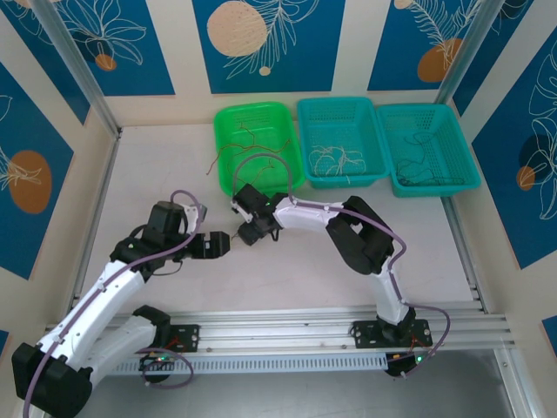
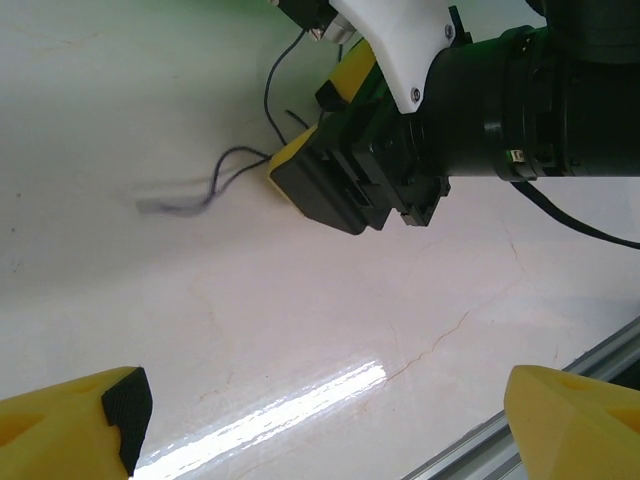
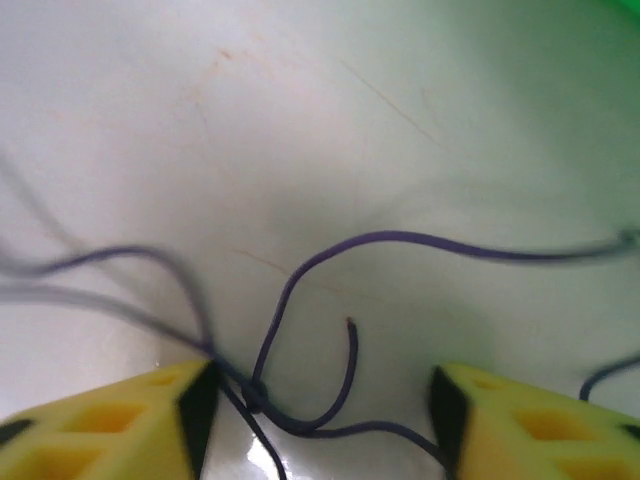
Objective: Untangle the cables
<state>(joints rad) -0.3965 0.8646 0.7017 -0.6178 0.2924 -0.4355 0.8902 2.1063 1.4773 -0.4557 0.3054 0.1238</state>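
Dark purple cables [image 3: 300, 270] lie tangled on the white table, with a knot [image 3: 255, 395] low between the fingers of my right gripper [image 3: 320, 415]. Its jaws stand apart around the strands and clamp nothing. In the top view the right gripper [image 1: 246, 233] points down at the table just in front of the green basket. My left gripper [image 1: 219, 245] faces it from the left, a short way off. The left gripper [image 2: 325, 430] is wide open over bare table. The left wrist view shows a loose purple strand [image 2: 215, 180] trailing away from the right gripper's fingers [image 2: 300, 160].
Three baskets stand at the back: green [image 1: 228, 131] with red-orange wires, middle teal [image 1: 305, 131] with whitish wires, right teal [image 1: 466, 148] with dark wires. One wire [image 1: 213, 162] hangs outside the green basket's left wall. An aluminium rail [image 1: 331, 326] runs along the near edge.
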